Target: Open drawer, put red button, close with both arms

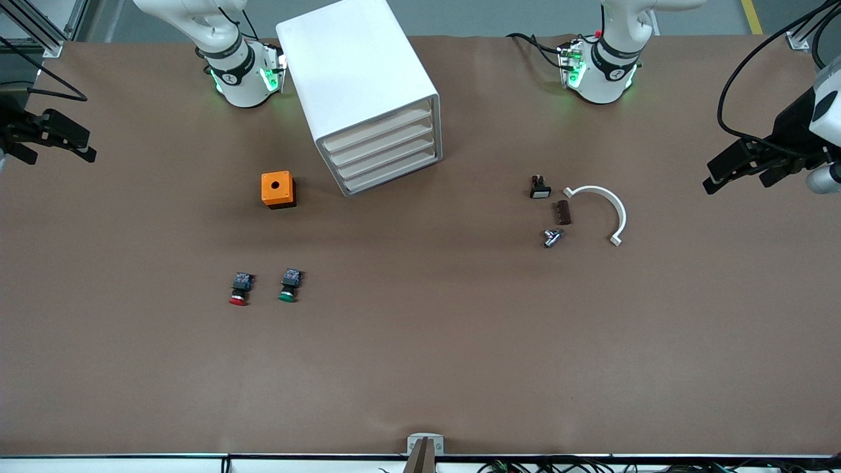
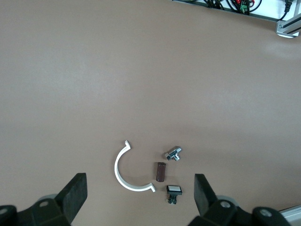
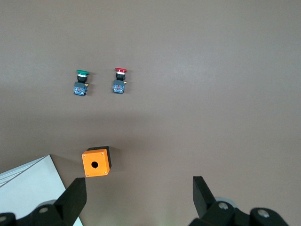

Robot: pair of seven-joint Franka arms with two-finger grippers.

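The white cabinet (image 1: 358, 85) stands between the two arm bases, and all four of its drawers (image 1: 387, 154) are shut. The red button (image 1: 239, 290) lies on its side on the table, nearer the front camera than the cabinet, toward the right arm's end. In the right wrist view the red button (image 3: 120, 81) sits well away from the fingers. My right gripper (image 1: 79, 146) hangs open and empty at the right arm's end of the table, and shows as the right gripper (image 3: 139, 197). My left gripper (image 1: 736, 182) hangs open and empty at the left arm's end, over the table, and shows as the left gripper (image 2: 140, 195).
A green button (image 1: 289, 286) lies beside the red one. An orange box (image 1: 278, 189) with a hole stands beside the cabinet. Toward the left arm's end lie a white curved clip (image 1: 608, 207), a brown piece (image 1: 564, 212), a metal fitting (image 1: 552, 237) and a white-capped switch (image 1: 539, 188).
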